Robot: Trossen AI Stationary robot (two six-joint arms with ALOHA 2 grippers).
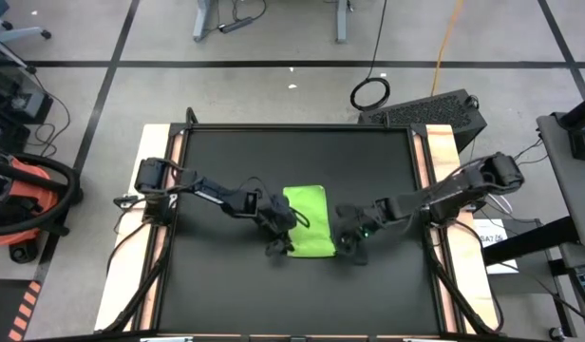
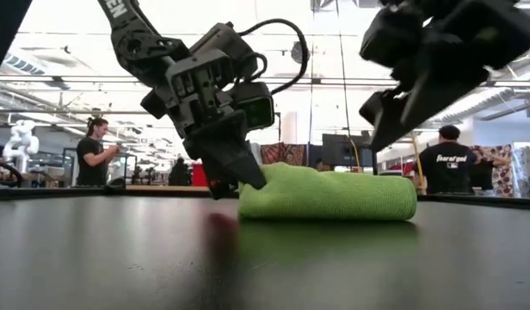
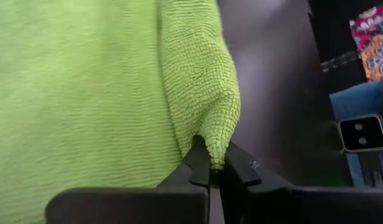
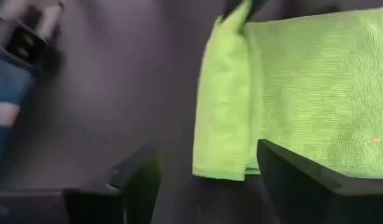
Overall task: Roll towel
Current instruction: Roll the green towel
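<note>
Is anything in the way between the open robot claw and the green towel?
Nothing visible. The open right gripper hovers at one end of the small lime-green cloth towel, with only bare black mat between. The left gripper already pinches a corner.

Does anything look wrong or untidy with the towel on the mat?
Nothing stands out. The towel lies partly rolled on the black mat; the left pincer pinches one corner, and the right pincer is open beside it.

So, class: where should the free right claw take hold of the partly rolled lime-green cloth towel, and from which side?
Probably the rolled edge's near-right corner, approached from the right, low over the mat. The lime-green cloth towel lies partly rolled, its thick fold facing the open right claw. The left claw already pinches the matching corner on its side, so a mirrored grip should keep the roll even.
</note>
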